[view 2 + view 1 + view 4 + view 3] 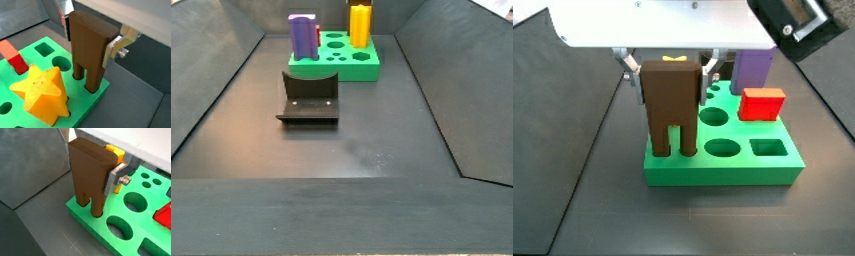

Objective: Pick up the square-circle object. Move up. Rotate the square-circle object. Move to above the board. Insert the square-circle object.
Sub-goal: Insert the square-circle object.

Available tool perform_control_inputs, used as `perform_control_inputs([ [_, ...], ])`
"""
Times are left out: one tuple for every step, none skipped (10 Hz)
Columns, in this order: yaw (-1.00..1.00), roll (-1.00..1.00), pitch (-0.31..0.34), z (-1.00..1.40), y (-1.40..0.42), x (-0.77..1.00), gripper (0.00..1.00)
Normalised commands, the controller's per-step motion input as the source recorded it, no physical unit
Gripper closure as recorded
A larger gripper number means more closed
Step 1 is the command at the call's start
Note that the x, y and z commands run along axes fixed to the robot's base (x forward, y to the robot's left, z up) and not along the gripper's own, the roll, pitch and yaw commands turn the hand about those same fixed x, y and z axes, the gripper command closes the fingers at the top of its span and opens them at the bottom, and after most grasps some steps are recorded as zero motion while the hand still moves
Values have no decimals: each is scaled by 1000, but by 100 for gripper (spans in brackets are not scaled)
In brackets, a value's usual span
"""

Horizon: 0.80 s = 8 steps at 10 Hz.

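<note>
My gripper (93, 175) is shut on the square-circle object (90, 173), a tall dark-brown block held upright with its two legs down. The silver fingers (115, 50) clamp its upper sides. It stands over a corner of the green board (137, 218), and its leg ends meet the board's top face at two holes (85, 85); I cannot tell how deep they sit. A side view shows the gripper (669, 75), the block (669, 105) and the board (727, 172). The other side view shows the board (358, 65) and part of the brown block but no gripper.
A yellow star-shaped peg (40, 92) stands in the board close behind the block (115, 152). A red cube (762, 103) sits on the board and a purple block (754, 65) stands at its back. The fixture (309, 98) stands on the dark floor before the board.
</note>
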Motion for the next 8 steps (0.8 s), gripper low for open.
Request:
perform_control_inputs([
  [0,-4,-67,-560,-31,0,100],
  [0,0,-23,-631,-17,31,100],
  [0,0,-3,-649,0,63,100],
  [0,27,-3,-609,-37,91,100],
  [34,9,0,-531,-80,60,100],
  [0,77,37,-34,-186,0,100],
  [0,13,0,0,-23,0,100],
  [0,23,0,0,0,0,100],
])
